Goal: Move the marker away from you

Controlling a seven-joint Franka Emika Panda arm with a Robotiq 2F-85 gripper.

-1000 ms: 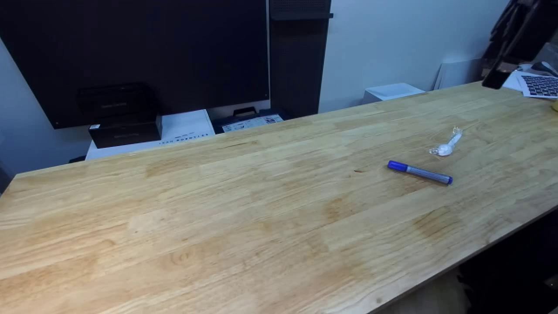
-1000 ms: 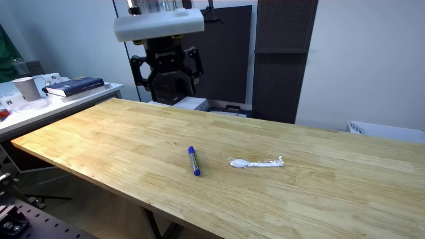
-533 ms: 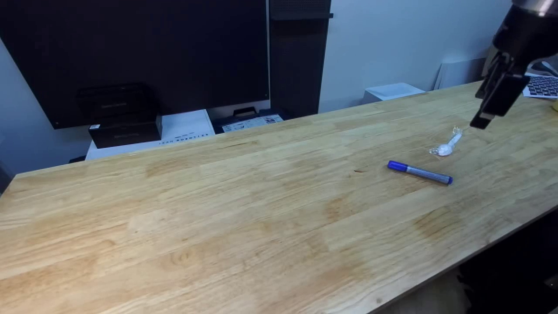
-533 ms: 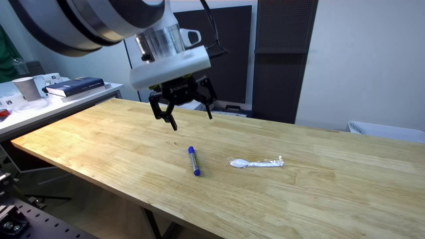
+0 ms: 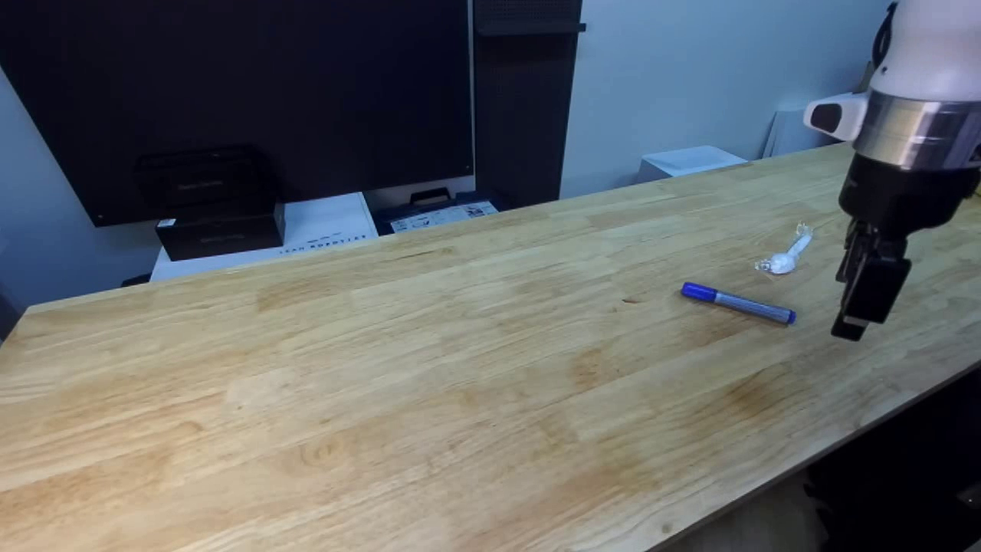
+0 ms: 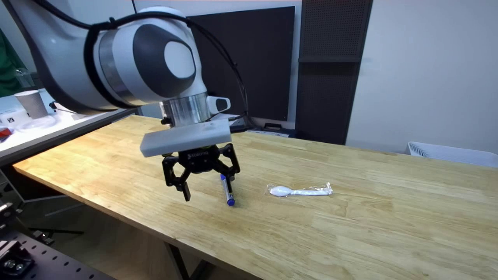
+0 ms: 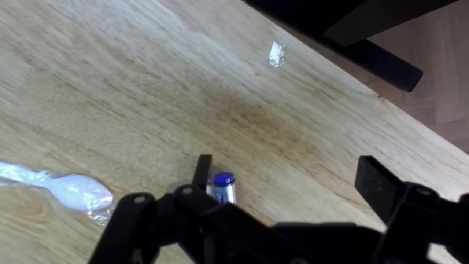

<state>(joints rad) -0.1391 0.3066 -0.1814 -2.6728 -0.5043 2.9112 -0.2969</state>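
Since half a second ago the black two-fingered gripper has dropped low over the pale wooden table, while the slim silver marker with blue ends lies flat there, unmoved. To my eye this is the approach: nothing is lifted, and the shift away is all to come. The jaws stand wide apart, holding nothing. In the wrist view the marker's blue tail shows just inside one of the fingers, well apart from the other; whether it touches, I can't tell. I'd guess the gripper wants centring over the marker first, or else that near finger may land on the barrel. The white plastic spoon in clear wrapping lies off past that same finger.
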